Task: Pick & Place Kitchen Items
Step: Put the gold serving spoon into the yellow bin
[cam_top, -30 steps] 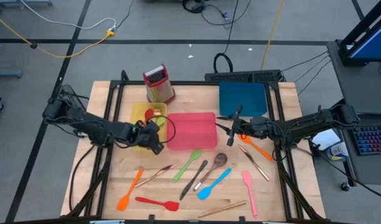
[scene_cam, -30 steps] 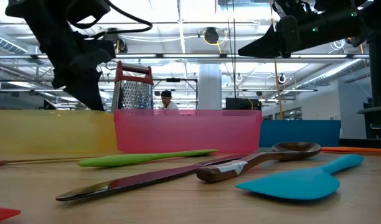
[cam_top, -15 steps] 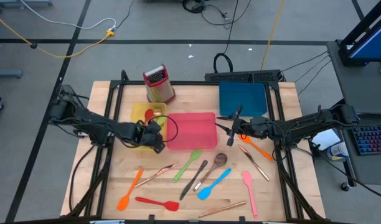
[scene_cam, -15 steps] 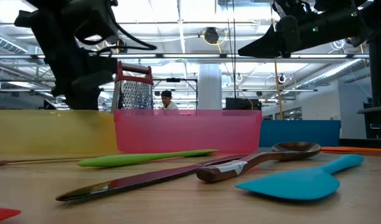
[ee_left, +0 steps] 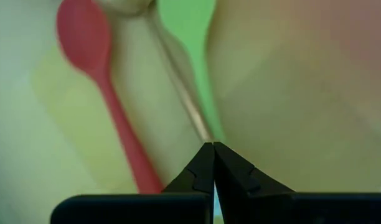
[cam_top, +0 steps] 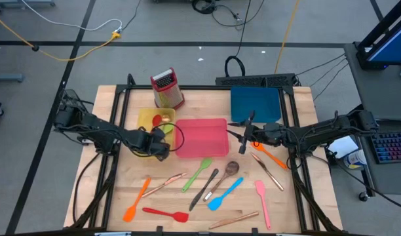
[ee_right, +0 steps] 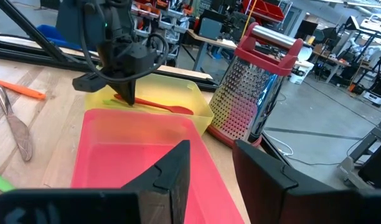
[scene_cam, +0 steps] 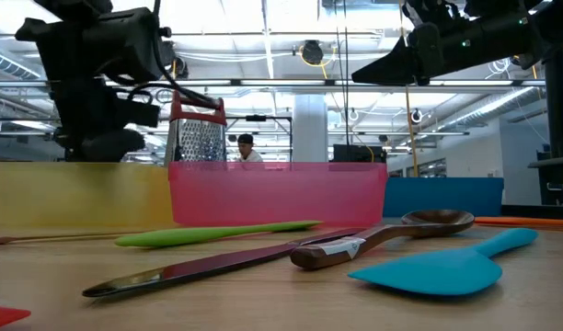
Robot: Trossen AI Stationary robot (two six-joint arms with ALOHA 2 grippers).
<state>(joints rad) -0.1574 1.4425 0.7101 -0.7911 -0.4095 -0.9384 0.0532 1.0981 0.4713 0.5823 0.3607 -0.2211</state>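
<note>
The left tool (cam_top: 162, 148) hung left of centre in the high view, over the yellow tray (cam_top: 145, 122), its fingers pressed shut with nothing between them. In its wrist view a red spoon (ee_left: 103, 81), a thin copper-coloured handle (ee_left: 178, 87) and a green utensil (ee_left: 193, 37) lay in that tray just beyond the fingertips (the handle's near end ran right up to them, though contact could not be judged). The right tool (cam_top: 245, 133) stood at centre right, beside the pink tray (cam_top: 202, 137), its fingers parted and holding nothing.

Most of the kitchen items lay loose across the lower half of the wooden desk (cam_top: 115, 190): an orange spatula (cam_top: 136, 200), a red spatula (cam_top: 166, 214), a green spoon (cam_top: 196, 174), a dark knife (cam_top: 205, 189), a blue spatula (cam_top: 225, 194) and a pink spatula (cam_top: 262, 204). A blue tray (cam_top: 255, 103) sat at upper right, and a box grater (cam_top: 166, 88) stood behind the yellow tray. Around the desk, cables trailed over a grey floor (cam_top: 56, 26); in the low view a person (scene_cam: 246, 147) showed far back.
</note>
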